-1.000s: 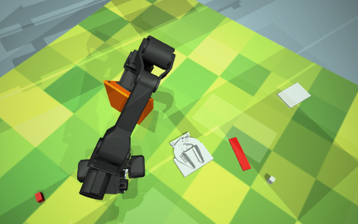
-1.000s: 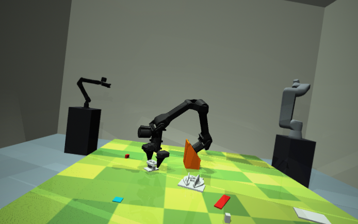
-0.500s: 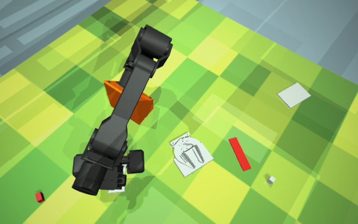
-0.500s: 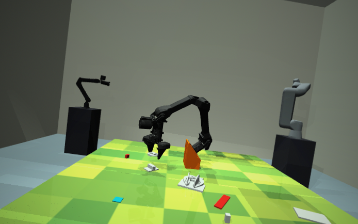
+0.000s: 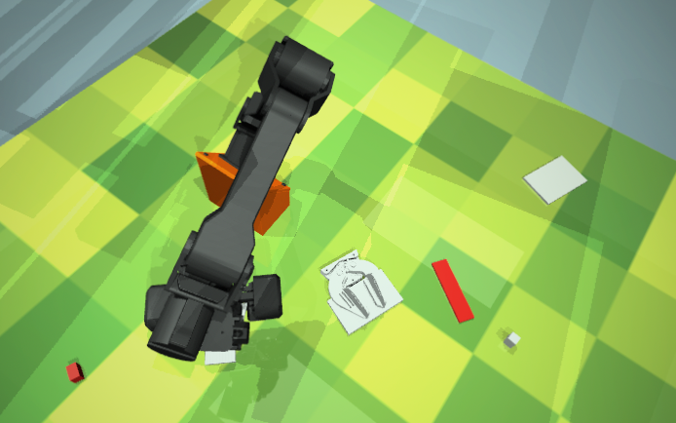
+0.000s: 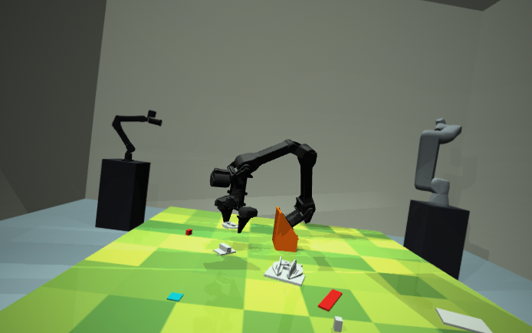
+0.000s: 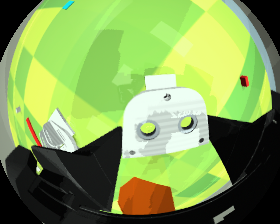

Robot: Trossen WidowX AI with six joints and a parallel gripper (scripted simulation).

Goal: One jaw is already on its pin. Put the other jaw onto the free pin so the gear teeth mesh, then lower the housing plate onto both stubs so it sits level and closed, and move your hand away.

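Observation:
The white housing plate (image 6: pixel 230 225) (image 7: pixel 165 102) has two large round holes. My gripper (image 6: pixel 232 226) (image 7: pixel 164 125) is shut on its opposite sides and holds it above the mat. The arm hides the plate in the top view. A white stand (image 5: pixel 220 358) (image 6: pixel 224 249) (image 7: pixel 160 81) with a raised block is on the mat below. The white base (image 5: pixel 352 325) (image 6: pixel 284 277) lies to one side of the gripper and also shows in the wrist view (image 7: pixel 64 124). Two long white jaws stand side by side on it, apart at their tips. Their pins and gear teeth are too small to judge.
An orange wedge-shaped mount (image 5: pixel 274 209) (image 6: pixel 284 238) (image 7: pixel 146 196) is under the arm. A red bar (image 5: pixel 452 290) (image 6: pixel 330 299), a small white block (image 5: pixel 511 339) (image 6: pixel 337 324) and a white flat sheet (image 5: pixel 554 179) lie beyond the base. A red cube (image 5: pixel 74 372) (image 6: pixel 188 232) and a cyan tile (image 6: pixel 175 296) lie elsewhere.

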